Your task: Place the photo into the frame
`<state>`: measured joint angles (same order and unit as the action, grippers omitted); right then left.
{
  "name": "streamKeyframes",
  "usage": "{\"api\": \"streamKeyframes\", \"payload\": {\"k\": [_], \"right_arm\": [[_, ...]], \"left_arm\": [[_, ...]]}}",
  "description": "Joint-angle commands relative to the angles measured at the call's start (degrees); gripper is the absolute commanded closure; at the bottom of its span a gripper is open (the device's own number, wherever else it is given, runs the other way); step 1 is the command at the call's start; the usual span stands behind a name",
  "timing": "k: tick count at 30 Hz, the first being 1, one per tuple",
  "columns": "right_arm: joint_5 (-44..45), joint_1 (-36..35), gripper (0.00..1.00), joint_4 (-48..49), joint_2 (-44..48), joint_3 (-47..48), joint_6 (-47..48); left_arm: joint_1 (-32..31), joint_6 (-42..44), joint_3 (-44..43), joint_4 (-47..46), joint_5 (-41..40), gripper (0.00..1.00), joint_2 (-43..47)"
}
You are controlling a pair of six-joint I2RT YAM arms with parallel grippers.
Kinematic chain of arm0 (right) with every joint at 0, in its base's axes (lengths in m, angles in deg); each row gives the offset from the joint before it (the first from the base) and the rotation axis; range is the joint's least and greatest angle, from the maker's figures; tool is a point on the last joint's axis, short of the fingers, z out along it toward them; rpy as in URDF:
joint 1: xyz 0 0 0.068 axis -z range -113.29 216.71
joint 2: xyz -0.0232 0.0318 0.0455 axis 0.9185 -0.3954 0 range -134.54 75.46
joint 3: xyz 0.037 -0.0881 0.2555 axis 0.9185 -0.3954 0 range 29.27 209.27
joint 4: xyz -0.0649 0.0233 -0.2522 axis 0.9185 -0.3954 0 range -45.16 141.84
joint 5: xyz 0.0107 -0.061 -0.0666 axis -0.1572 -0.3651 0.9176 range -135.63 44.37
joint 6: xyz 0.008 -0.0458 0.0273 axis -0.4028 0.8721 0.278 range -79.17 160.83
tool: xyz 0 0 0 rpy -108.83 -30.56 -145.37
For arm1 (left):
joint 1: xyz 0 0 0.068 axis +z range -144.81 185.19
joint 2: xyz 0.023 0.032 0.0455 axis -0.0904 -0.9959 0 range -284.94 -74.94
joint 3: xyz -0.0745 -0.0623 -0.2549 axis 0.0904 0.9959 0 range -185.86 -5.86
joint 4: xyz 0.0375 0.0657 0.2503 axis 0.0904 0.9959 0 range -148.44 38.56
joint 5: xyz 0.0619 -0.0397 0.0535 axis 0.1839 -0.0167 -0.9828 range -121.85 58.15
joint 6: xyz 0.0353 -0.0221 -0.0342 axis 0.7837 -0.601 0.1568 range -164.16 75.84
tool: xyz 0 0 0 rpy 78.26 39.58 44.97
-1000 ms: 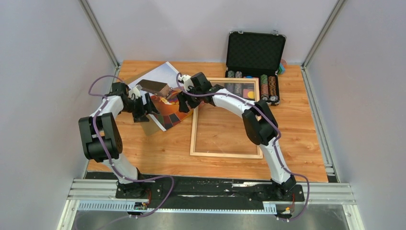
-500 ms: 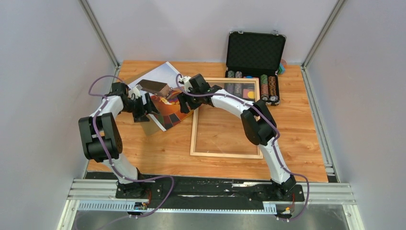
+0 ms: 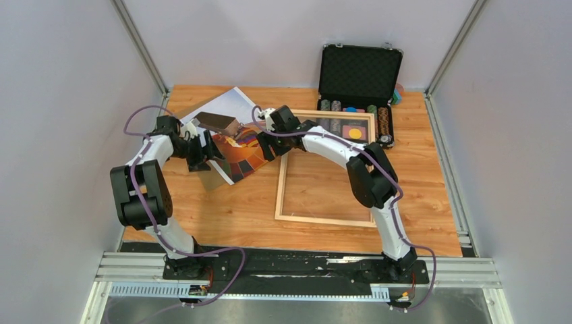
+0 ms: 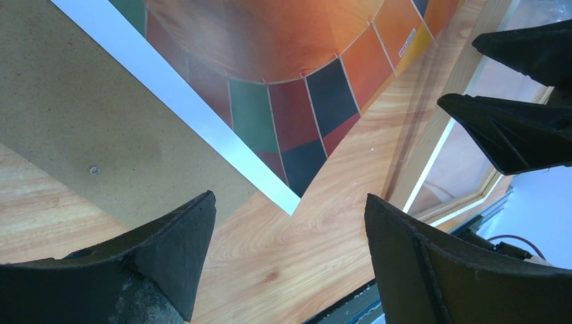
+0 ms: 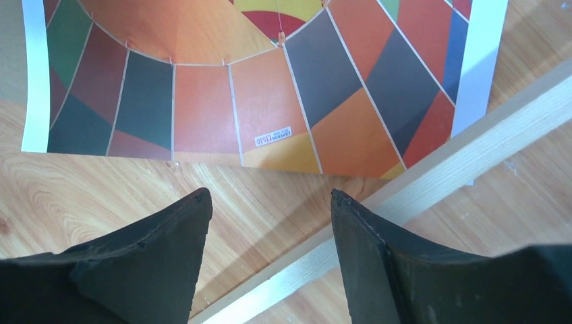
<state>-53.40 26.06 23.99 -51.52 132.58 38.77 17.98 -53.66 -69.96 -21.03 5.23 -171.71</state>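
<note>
The photo (image 3: 236, 135), a multicoloured balloon print, lies face up on a brown backing board (image 3: 214, 177) at the table's left. The light-wood frame (image 3: 324, 220) lies flat to its right, slightly skewed. My left gripper (image 3: 206, 154) is open and empty over the print's near-left edge. My right gripper (image 3: 265, 146) is open and empty over the print's right edge, beside the frame's left rail. The left wrist view shows the print's corner (image 4: 290, 101), the board (image 4: 88, 121) and the frame (image 4: 432, 155). The right wrist view shows the print (image 5: 256, 81) and the frame rail (image 5: 418, 182).
An open black chip case (image 3: 359, 71) with rows of chips stands at the back right; the frame's far end lies over its tray. Grey walls close in the table on the left, back and right.
The frame has slid to the right and turned slightly, its far end still over the chip tray. My right gripper has moved a little to the right. The left arm has not moved.
</note>
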Motion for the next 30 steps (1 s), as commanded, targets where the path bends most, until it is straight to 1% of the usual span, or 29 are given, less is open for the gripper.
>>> {"api": "streamKeyframes", "payload": {"k": [1, 7, 12, 16, 20, 30], "right_arm": [[3.2, 0.4, 0.32, -2.6, 4.5, -1.6, 1.1], [3.2, 0.9, 0.31, -2.8, 6.2, -2.8, 1.4], [1.1, 1.5, 0.29, -2.8, 6.5, -1.0, 1.8], [-1.6, 2.3, 0.27, -2.8, 4.7, 3.0, 1.8], [-3.7, 3.4, 0.26, -2.8, 1.1, 8.6, 4.2], [-8.6, 4.4, 0.26, -2.7, -8.4, 21.8, 6.8]], "left_arm": [[0.5, 0.7, 0.2, -0.8, 1.3, 0.12, 3.2], [0.5, 0.8, 0.7, -0.8, 0.8, 0.11, 3.8], [0.5, 0.8, 1.1, -1.1, 0.3, 0.11, 3.4], [0.5, 0.6, 1.4, -1.8, -0.2, 0.11, 2.3], [0.5, 0.4, 1.9, -2.7, -0.9, 0.11, 1.2], [0.5, -0.6, 2.8, -3.8, -1.6, 0.11, -1.7]]}}
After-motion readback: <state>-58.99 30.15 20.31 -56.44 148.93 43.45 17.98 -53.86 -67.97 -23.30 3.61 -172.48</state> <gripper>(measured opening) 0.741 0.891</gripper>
